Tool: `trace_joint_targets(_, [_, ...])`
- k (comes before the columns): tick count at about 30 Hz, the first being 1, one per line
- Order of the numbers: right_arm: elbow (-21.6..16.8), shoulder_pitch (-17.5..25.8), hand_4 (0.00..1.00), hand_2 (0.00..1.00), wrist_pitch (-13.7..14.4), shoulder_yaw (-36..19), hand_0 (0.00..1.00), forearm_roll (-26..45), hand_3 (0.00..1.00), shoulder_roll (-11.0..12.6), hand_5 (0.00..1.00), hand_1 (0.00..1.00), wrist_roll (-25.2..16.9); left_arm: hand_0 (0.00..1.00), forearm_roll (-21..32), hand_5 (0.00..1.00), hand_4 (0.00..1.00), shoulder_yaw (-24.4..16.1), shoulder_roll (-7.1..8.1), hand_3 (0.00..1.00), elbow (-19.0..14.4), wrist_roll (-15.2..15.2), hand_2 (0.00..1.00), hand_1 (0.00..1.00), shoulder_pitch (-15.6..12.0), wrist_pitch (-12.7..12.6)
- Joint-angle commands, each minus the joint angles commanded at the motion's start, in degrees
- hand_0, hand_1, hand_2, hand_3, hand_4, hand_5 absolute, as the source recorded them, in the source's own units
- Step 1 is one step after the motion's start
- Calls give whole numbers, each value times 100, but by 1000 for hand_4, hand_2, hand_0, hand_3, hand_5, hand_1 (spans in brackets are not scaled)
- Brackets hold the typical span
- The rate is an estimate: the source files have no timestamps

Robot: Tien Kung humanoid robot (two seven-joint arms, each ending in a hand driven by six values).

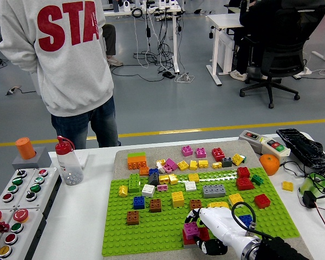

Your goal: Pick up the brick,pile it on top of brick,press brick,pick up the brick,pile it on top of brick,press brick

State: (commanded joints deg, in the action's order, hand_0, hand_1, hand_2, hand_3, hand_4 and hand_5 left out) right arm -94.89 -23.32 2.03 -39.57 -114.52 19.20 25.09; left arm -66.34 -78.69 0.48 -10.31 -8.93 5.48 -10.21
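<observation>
My right hand [201, 232], white with black fingers, reaches in from the lower right over the green baseplate [151, 227]. Its fingers curl around a magenta brick [190, 229], which sits on top of a red brick [193, 236] near the plate's front edge. Only part of the red brick shows beside the hand. A brown brick [195, 204] and a yellow brick [218, 205] lie just beyond the hand. My left arm is out of the picture.
Many loose bricks cover the plate's far half and the grey mat [173, 149] behind it. A bottle [68, 161] and button boxes [13, 203] stand at left. An orange [269, 163], a switch box [262, 143] and cables lie at right. A person [65, 59] stands at the far side, back turned.
</observation>
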Motion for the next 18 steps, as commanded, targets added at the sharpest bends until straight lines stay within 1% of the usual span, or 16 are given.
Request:
trace_joint_targets(11, [112, -40, 504, 618, -30, -8, 677, -20, 587, -47, 102, 641, 22, 652, 29, 998, 303, 6, 6, 573, 0, 9, 703, 679, 24, -5])
trace_joint_targets(13, [122, -43, 511, 627, -40, -12, 683, -22, 591, -49, 114, 643, 27, 652, 34, 998, 303, 8, 7, 573, 0, 10, 703, 678, 27, -5])
trace_joint_targets(18, [125, -49, 520, 636, -106, -8, 686, -24, 596, -38, 126, 653, 37, 652, 38, 998, 303, 9, 7, 573, 0, 11, 703, 677, 32, -7])
